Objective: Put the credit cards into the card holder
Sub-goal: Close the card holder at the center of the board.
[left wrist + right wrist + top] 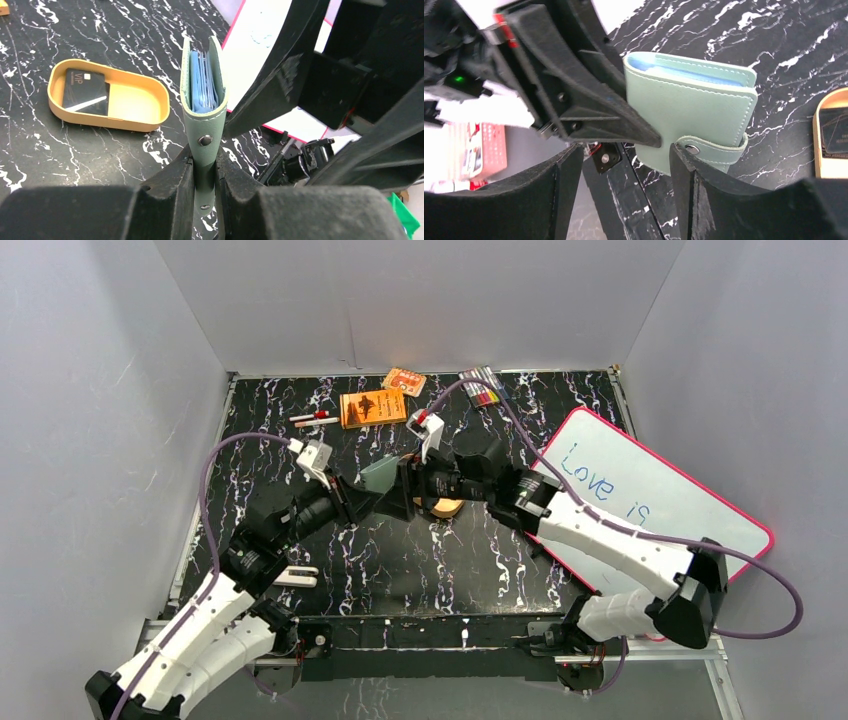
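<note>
The sage-green card holder (380,475) is closed and held upright above the table by my left gripper (388,498). In the left wrist view the jaws (205,172) are shut on its spine, and its pale blue inside (202,85) shows at the top. My right gripper (624,165) is open just beside the card holder (694,110), with one finger (684,170) next to the snap tab. A black credit card (85,90) marked VIP lies in the golden oval tin (142,102), which is also in the right wrist view (824,150).
A whiteboard (650,490) with a pink rim lies on the right of the table. An orange booklet (372,407), a small orange pack (404,381), markers (482,388) and a red-white pen (312,420) lie at the back. Grey walls enclose the table.
</note>
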Available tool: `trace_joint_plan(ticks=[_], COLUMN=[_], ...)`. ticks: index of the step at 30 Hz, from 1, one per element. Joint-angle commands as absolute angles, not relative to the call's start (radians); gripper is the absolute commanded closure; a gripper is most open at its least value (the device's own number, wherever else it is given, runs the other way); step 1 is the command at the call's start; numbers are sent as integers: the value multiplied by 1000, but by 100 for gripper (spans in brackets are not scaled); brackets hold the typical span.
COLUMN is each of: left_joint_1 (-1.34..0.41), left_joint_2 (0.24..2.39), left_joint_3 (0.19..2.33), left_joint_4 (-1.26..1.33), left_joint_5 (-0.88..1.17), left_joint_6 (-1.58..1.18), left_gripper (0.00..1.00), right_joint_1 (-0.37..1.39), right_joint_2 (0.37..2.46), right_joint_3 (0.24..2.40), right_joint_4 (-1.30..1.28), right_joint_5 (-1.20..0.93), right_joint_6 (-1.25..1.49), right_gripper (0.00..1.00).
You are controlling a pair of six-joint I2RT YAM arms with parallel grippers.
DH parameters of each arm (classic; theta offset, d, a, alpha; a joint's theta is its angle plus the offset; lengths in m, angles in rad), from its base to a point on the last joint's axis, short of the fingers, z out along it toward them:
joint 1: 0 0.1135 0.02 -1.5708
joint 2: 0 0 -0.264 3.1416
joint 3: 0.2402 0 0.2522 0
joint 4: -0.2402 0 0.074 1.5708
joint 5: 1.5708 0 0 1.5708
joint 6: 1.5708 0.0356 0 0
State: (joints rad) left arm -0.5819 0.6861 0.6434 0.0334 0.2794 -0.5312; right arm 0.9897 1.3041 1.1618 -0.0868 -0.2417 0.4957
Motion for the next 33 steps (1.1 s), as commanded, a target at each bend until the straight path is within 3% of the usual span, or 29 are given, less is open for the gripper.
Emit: trace_joint_plan(ticks=[1,10,14,20,33], left_joint_1=[-600,-600,-600,-600,-600], left_joint_2=[613,519,484,501,558], left_joint_3=[665,617,579,545,529], left_joint_4=[39,120,250,425,586], left_joint_5=[300,686,829,894,979], left_joint_6=[-506,-502,-555,-633,-733], left_gripper=[100,100,100,100,100], right_joint_1=[991,989,989,989,989], right_joint_2=[1180,901,848,829,892], right_joint_3=[1281,1183,1084,945,880], right_joint_4=[-241,-309,-202,82,343], right_joint_5=[-337,-271,-313,-454,-579], right_joint_6=[310,155,215,373,552], right_gripper=[27,31,31,32,35])
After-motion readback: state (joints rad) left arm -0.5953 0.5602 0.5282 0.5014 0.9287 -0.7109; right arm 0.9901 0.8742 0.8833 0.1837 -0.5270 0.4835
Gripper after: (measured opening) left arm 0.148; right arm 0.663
